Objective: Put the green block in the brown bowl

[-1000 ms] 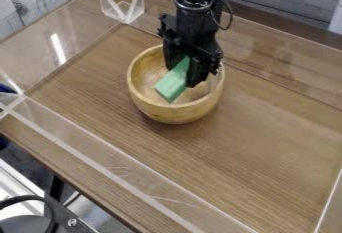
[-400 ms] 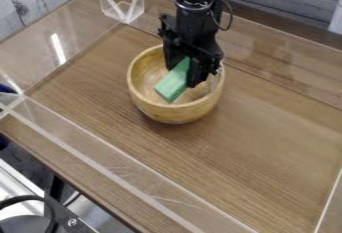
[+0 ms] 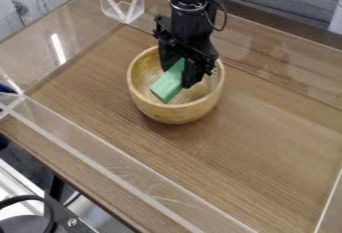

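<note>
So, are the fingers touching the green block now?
Touching. The camera view shows the gripper pointing down into the brown bowl, its dark fingers closed against the upper end of the tilted green block, with no gap visible.

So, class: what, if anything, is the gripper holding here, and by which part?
The gripper holds the green block by its upper end, tilted over the brown bowl.

Grainy tan wooden brown bowl (image 3: 171, 102), matt green block (image 3: 168, 81), wood-grain table (image 3: 241, 167), clear glossy walls (image 3: 80, 147).
</note>
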Controlling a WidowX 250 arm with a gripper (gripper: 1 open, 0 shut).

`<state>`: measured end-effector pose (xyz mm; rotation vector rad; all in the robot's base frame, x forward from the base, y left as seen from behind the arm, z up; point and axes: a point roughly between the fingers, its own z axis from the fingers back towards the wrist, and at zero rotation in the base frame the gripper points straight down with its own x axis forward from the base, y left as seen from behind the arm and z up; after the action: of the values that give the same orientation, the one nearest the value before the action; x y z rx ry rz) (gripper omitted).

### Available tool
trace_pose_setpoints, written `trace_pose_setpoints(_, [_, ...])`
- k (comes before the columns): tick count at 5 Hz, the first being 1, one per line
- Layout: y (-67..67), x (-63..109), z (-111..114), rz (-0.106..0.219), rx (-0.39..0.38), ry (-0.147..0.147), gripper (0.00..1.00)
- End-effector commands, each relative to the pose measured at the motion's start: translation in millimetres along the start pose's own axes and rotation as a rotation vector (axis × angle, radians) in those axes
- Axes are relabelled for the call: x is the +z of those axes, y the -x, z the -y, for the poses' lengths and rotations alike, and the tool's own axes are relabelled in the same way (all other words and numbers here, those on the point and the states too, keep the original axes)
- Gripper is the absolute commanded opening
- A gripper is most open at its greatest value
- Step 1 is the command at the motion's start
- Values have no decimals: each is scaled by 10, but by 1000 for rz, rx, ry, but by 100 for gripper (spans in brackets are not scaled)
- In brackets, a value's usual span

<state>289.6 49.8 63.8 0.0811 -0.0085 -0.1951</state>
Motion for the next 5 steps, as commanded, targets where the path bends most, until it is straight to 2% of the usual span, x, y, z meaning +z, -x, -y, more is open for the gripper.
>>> trace_pose_setpoints(1, [-33, 96, -75, 38, 11, -15, 0])
trace_pose_setpoints(5, [13, 24, -126, 13, 25, -9, 0])
